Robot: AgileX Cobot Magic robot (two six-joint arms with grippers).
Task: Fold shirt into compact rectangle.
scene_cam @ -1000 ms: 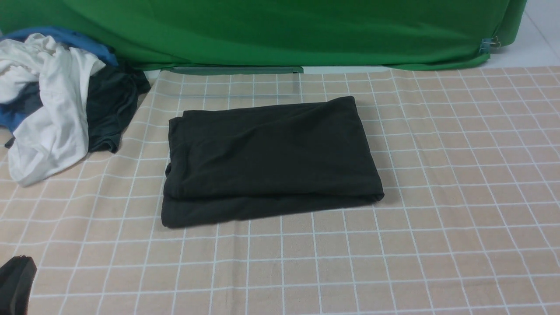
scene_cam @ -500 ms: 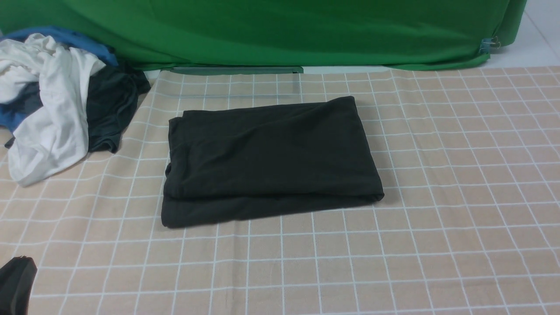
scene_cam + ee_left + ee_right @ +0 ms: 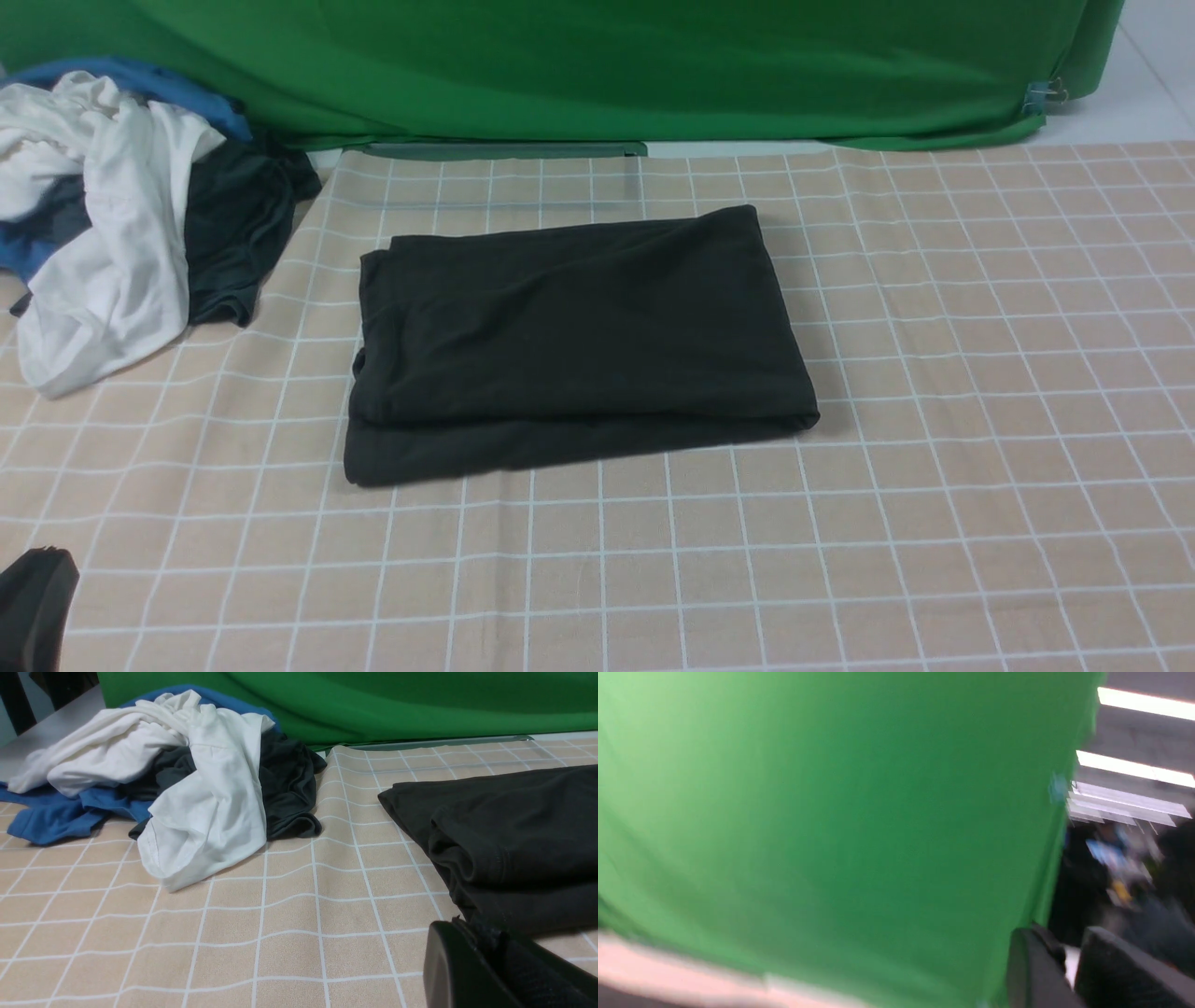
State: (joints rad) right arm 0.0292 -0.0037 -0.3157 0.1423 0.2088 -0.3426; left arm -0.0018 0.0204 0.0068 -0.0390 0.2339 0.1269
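- The shirt lies folded into a rectangle at the middle of the checked tablecloth, untouched by either arm.
- Left gripper: fingers pressed together, empty, raised over the table's near left corner, away from the shirt.
- Right gripper: a narrow gap shows between its fingers, holding nothing, facing the green backdrop.
- A heap of garments sits at far left.

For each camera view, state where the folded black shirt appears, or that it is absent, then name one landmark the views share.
Front view: the shirt lies folded near the middle of the checked tablecloth.
Left wrist view: the shirt fills the right side of the picture, beside the clothes pile.
Right wrist view: not in it; the picture is blurred.
Shared landmark: the green backdrop.
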